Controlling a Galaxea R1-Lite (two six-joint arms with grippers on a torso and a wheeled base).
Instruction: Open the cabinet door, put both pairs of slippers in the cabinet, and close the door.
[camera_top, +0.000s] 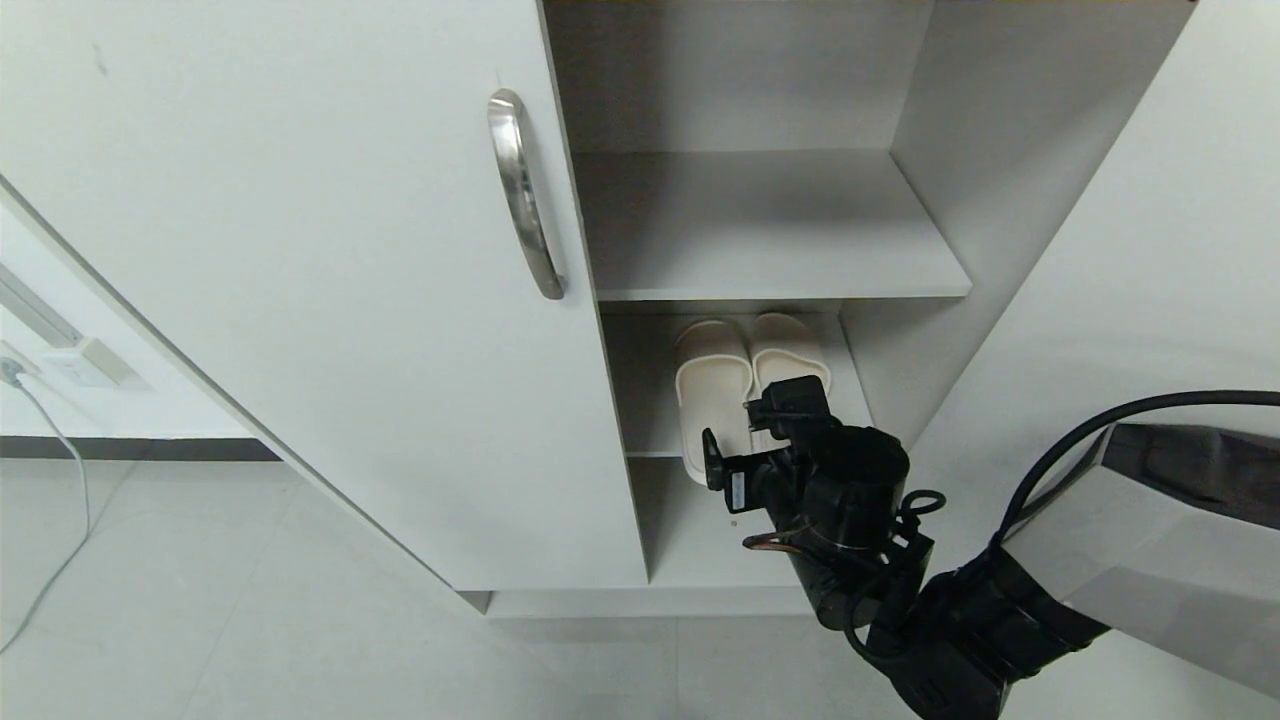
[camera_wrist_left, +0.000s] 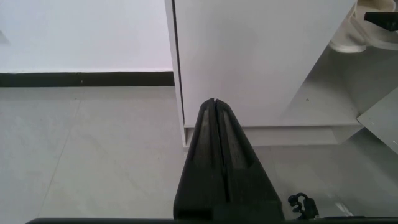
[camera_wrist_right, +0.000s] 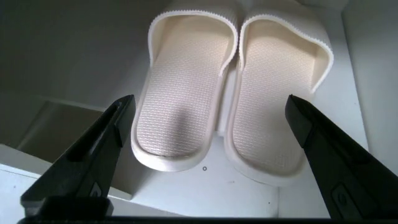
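Right gripper (camera_top: 750, 432) sits wide open just in front of the cream slippers (camera_top: 712, 385), which lie side by side on the cabinet (camera_top: 930, 150) lower shelf, heels at its front edge. Left gripper (camera_wrist_left: 214, 109) is pinched shut, low over the floor (camera_wrist_left: 93, 155) by the closed door (camera_wrist_left: 249, 50).

Holds the right arm (camera_top: 960, 630) out ahead from the lower right of the head view, angled up and leftward, with the black wrist (camera_top: 845, 490) at its end. Carries the right gripper (camera_top: 750, 430) beyond that wrist, its two black fingers (camera_wrist_right: 93, 162) spread wide apart, tips pointing forward. Holds the left gripper (camera_wrist_left: 214, 109) low, pointing ahead and roughly level, with both of its dark pads (camera_wrist_left: 239, 162) pressed flat together along one thin seam.
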